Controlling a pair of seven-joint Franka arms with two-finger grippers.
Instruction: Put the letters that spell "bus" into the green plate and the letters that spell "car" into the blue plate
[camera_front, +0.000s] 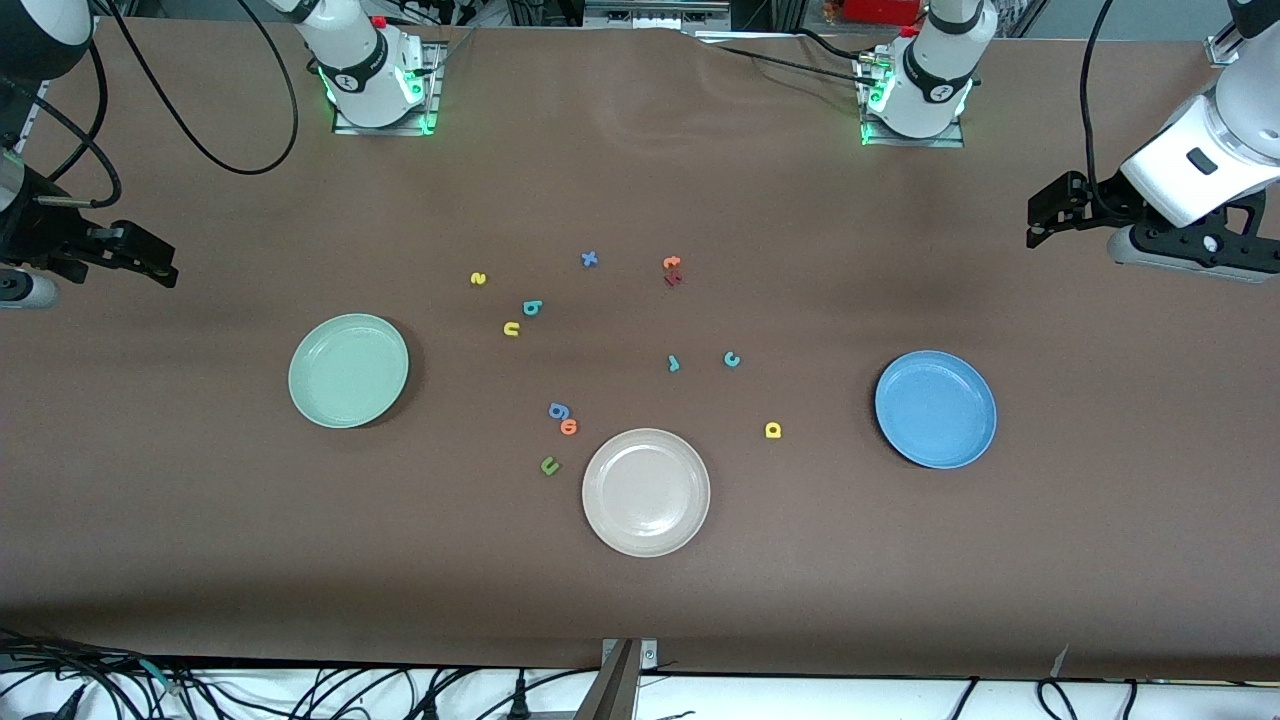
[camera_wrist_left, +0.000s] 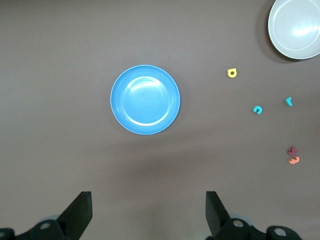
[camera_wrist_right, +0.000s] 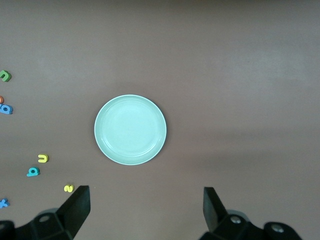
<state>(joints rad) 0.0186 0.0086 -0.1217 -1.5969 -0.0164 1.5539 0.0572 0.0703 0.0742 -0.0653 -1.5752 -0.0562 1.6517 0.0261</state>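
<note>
The teal b (camera_front: 532, 308), yellow u (camera_front: 511, 329) and yellow s (camera_front: 478, 279) lie together mid-table, beside the green plate (camera_front: 348, 371). Toward the blue plate (camera_front: 936, 409) lie the teal c (camera_front: 731, 359), teal r (camera_front: 673, 363) and yellow a (camera_front: 772, 430). Both plates hold nothing. My left gripper (camera_front: 1042, 222) hangs open high over the left arm's end of the table, looking down on the blue plate (camera_wrist_left: 145, 100). At the right arm's end my right gripper (camera_front: 150, 262) is open too, above the green plate (camera_wrist_right: 130, 130). Neither holds anything.
A beige-white plate (camera_front: 646, 492) sits nearest the front camera. Beside it lie a green u (camera_front: 549, 465), an orange o (camera_front: 569, 427) and a blue g (camera_front: 559, 411). A blue x (camera_front: 589, 260) and orange and dark red letters (camera_front: 672, 271) lie nearer the robot bases.
</note>
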